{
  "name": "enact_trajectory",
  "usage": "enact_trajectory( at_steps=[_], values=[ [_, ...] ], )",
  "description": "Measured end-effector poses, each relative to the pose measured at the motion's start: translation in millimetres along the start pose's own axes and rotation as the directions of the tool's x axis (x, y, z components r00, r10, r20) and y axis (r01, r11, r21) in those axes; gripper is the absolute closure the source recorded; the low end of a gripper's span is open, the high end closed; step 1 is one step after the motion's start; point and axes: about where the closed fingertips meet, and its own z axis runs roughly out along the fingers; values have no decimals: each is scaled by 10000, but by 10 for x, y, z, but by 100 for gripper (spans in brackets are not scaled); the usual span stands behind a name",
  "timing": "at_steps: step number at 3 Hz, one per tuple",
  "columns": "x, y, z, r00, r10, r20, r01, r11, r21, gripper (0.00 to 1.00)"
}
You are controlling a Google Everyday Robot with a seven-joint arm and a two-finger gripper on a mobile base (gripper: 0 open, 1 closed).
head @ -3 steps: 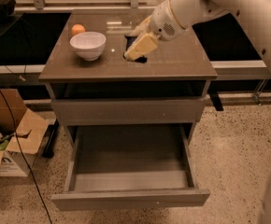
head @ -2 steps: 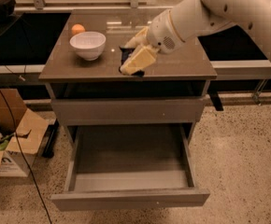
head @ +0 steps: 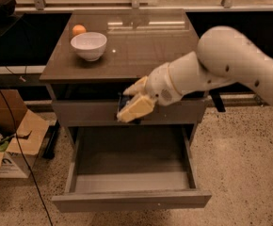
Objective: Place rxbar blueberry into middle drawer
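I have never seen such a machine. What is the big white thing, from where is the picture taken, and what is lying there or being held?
The white shape is a robot arm. At its end is a two-finger hand, now in front of the cabinet, above the open drawer. There is only one camera. It looks down at the cabinet's front, but where it is mounted is not known. On the top stand a white bowl and, behind it, an orange ball. The hand grips a small dark bar. A cardboard box sits on the floor at the picture's left.
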Motion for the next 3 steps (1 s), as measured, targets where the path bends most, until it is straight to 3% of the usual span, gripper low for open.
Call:
enact_trajectory(
  at_steps=[1,2,3],
  values=[
    [704,111,513,9892,1432,-304,-1442,9890,-331,100],
    [707,111,515,9892,1436,-308,-1446,9889,-330,100],
    [962,93,677,9828,1736,-634,-1754,9842,-231,100]
  ],
)
